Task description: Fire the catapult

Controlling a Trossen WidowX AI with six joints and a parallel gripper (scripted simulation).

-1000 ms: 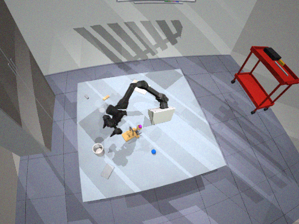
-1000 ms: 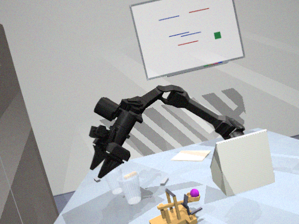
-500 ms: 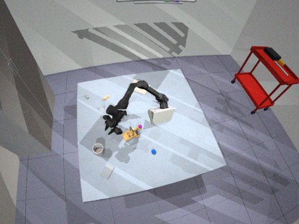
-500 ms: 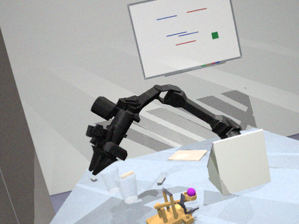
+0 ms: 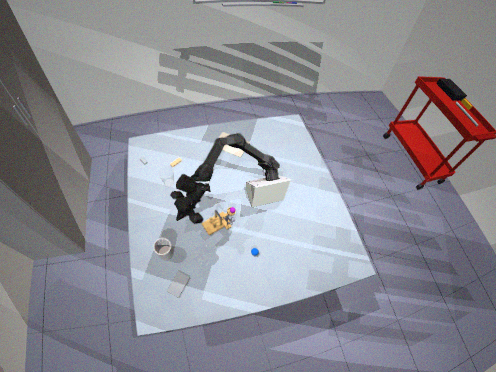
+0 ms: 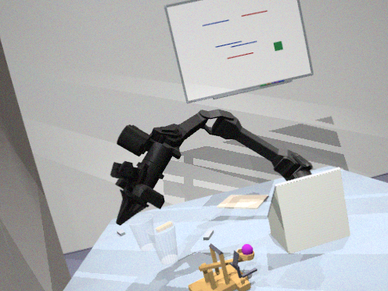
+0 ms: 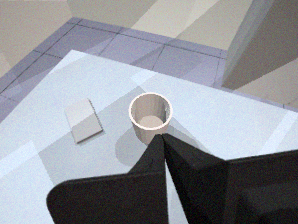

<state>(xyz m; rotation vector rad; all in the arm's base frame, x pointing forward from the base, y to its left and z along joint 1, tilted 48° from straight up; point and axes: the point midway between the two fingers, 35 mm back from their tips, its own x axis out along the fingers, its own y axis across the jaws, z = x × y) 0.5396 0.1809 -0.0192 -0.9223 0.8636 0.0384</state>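
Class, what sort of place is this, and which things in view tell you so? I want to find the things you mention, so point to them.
Probably a classroom or teaching lab: a marked whiteboard (image 6: 238, 70) hangs on the wall, a red utility cart (image 5: 419, 150) stands on the tiled floor, and a robot arm (image 5: 212, 160) (image 6: 258, 145) shares the table with a small catapult (image 5: 212, 225) (image 6: 219, 283).

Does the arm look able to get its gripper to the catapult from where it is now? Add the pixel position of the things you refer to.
Probably yes: the gripper (image 5: 176, 219) (image 6: 118, 223) (image 7: 161, 139) hangs near the catapult (image 5: 216, 223) (image 6: 220, 279), with nothing seen standing between them. Its fingers are shut on nothing, so gripping would need them opened first.
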